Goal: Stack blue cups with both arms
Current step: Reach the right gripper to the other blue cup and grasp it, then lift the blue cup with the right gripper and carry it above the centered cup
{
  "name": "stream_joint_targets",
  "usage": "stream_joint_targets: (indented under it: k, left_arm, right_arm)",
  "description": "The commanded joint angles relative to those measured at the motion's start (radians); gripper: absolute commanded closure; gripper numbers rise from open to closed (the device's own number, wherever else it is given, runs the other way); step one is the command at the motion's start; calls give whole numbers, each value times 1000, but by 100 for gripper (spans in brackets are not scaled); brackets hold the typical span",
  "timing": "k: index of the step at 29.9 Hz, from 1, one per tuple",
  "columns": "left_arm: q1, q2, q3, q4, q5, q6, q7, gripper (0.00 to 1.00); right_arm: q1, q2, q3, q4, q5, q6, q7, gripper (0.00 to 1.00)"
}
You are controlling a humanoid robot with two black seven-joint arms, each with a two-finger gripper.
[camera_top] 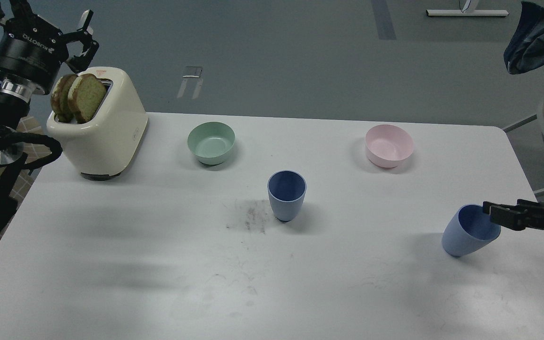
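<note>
The white table lies bare across its whole near half and its left middle, apart from scuff marks. An upright blue cup stands alone near the centre, open on every side. Behind it, a green bowl and a pink bowl sit well apart, leaving a wide lane between them. A cream toaster holding toast blocks the far-left corner.

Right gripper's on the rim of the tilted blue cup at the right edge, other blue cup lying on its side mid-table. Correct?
Not quite. In the head view the mid-table blue cup stands upright, mouth up, not on its side. The rest holds: the right gripper is at the rim of the tilted blue cup near the right edge.
</note>
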Motion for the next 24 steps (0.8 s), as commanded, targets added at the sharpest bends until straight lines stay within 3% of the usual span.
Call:
stream_joint_targets:
  k: [1, 3, 4, 7, 14, 18, 19, 21, 24]
  left_arm:
    - [0, 3, 2, 0, 0, -4, 0, 2]
    - [0, 3, 14, 0, 0, -4, 0, 2]
    - [0, 6, 25, 0, 0, -4, 0, 2]
    - [0, 8, 45, -1, 0, -4, 0, 2]
    - [0, 11, 65, -1, 0, -4, 0, 2]
    - [-3, 14, 68, 0, 0, -4, 0, 2]
    - [-3, 14, 68, 0, 0, -4, 0, 2]
    - [-4, 14, 68, 0, 0, -4, 0, 2]
    - [-6, 14, 68, 0, 0, -4, 0, 2]
  right_arm:
    - [-11, 27, 0, -2, -11, 0, -4, 24]
    - [-11, 31, 0, -2, -29, 0, -7, 34]
    - [-11, 35, 0, -2, -44, 0, -12, 44]
    - [-16, 42, -5, 0, -49, 0, -21, 56]
    - [-22, 74, -21, 0, -51, 0, -21, 59]
    - [-19, 78, -18, 0, -49, 0, -21, 77]
    - [-16, 78, -17, 0, -49, 0, -21, 89]
    - [-13, 73, -12, 1, -48, 0, -21, 100]
    - [-11, 68, 3, -3, -46, 0, -20, 100]
